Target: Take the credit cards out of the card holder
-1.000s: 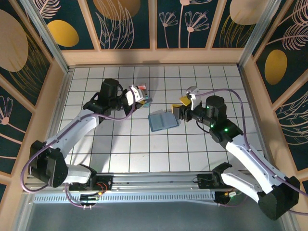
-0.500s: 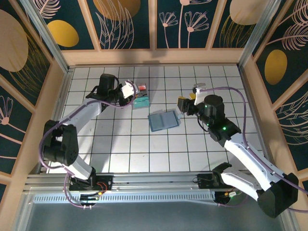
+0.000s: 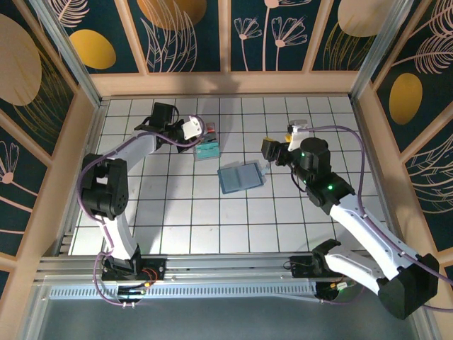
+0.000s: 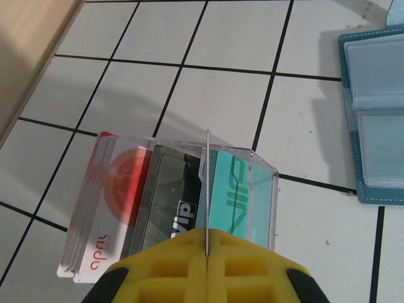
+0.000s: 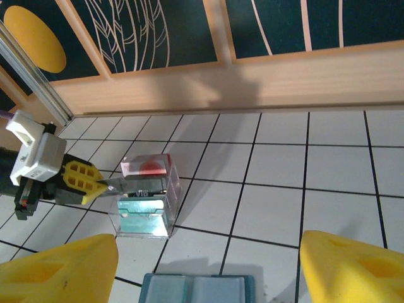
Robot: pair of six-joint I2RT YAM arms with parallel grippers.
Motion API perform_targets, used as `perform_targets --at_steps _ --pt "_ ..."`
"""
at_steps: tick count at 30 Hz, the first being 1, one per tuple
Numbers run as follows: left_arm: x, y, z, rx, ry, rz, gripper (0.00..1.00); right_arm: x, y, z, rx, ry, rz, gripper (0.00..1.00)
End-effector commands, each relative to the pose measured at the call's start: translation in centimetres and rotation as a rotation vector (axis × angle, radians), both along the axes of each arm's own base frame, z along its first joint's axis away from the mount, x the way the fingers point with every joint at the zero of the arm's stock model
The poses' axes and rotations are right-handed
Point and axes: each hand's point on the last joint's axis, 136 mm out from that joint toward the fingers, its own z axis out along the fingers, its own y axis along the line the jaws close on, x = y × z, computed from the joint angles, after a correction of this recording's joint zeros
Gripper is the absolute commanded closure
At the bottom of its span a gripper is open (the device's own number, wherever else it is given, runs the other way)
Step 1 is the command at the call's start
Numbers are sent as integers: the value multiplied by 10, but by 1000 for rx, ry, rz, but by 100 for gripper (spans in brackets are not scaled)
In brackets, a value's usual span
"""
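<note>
Our left gripper (image 4: 207, 247) pinches a thin card (image 4: 207, 189) over the clear plastic box (image 4: 255, 189); our right gripper (image 5: 208, 240) gapes wide.

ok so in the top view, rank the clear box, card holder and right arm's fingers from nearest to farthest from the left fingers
1. clear box, right at the left fingers, which pinch a thin card over it
2. card holder, mid-table, to the right
3. right fingers, open, farther right past the holder
</note>
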Motion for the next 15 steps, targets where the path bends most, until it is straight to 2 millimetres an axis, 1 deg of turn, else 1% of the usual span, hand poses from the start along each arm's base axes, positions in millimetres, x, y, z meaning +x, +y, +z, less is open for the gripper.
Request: perform_targets --at_steps 1,8,15 --pt "5 -7 4 -17 -14 -67 100 3 -2 16 15 -32 -24 23" --pt "21 -11 -11 2 25 -87 100 4 -5 21 10 -41 -44 22" --pt "32 -16 -19 -4 64 -112 100 4 -8 24 0 -48 -55 22"
